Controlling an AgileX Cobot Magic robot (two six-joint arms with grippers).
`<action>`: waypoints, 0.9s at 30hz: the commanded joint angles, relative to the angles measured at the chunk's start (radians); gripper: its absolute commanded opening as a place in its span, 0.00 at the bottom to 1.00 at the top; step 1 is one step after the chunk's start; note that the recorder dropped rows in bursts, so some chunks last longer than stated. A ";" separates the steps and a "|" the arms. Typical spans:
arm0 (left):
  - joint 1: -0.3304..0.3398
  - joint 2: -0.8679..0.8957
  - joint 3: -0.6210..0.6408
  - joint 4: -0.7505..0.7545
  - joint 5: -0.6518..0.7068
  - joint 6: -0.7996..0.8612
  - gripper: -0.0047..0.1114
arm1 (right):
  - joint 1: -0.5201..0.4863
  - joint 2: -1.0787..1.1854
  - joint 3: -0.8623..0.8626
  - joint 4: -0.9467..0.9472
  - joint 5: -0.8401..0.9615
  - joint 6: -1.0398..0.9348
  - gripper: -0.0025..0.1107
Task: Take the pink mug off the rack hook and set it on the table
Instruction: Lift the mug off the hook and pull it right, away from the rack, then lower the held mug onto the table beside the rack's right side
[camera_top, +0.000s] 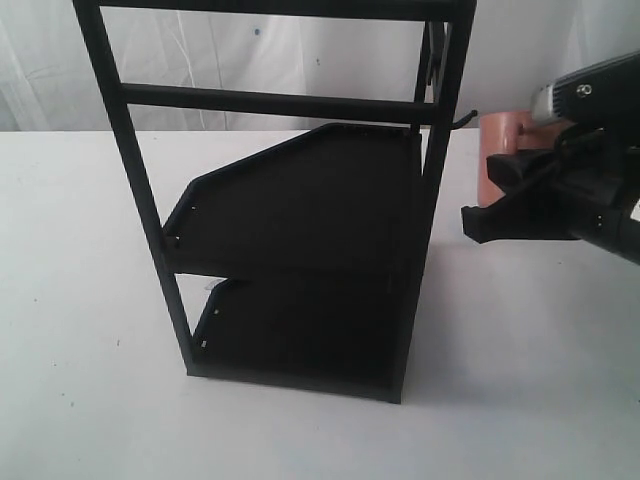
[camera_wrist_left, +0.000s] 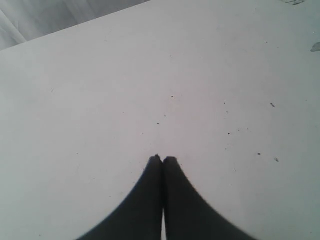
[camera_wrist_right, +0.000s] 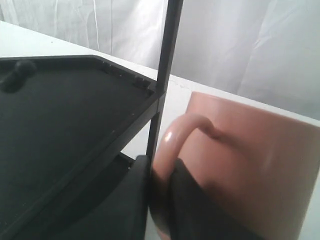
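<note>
The pink mug (camera_top: 503, 140) hangs in the air just right of the rack's upper corner post, above the table (camera_top: 80, 300). My right gripper (camera_top: 498, 192) is shut on it. In the right wrist view the fingers (camera_wrist_right: 187, 200) pinch the lower part of the loop handle of the pink mug (camera_wrist_right: 250, 160), and right gripper (camera_wrist_right: 161, 170) sits close beside the post. One finger passes through the handle loop. The rack hook (camera_top: 466, 117) juts from the post next to the mug's side. My left gripper (camera_wrist_left: 162, 159) is shut and empty above the table (camera_wrist_left: 150, 75); it is out of the exterior view.
The tall black rack (camera_top: 300, 210) with two shelves stands mid-table; its upper shelf (camera_wrist_right: 60, 115) and thin post (camera_wrist_right: 167, 50) are close to the right gripper. White curtain hangs behind. White tabletop spreads right of and in front of the rack.
</note>
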 joint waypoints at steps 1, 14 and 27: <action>0.003 -0.004 0.001 -0.003 -0.004 -0.010 0.04 | 0.008 -0.057 0.003 -0.015 0.018 0.000 0.02; 0.003 -0.004 0.001 -0.003 -0.004 -0.010 0.04 | 0.041 -0.214 0.241 -0.012 -0.276 0.126 0.02; 0.003 -0.004 0.001 -0.003 -0.004 -0.010 0.04 | 0.041 -0.039 0.281 0.065 -0.504 0.184 0.02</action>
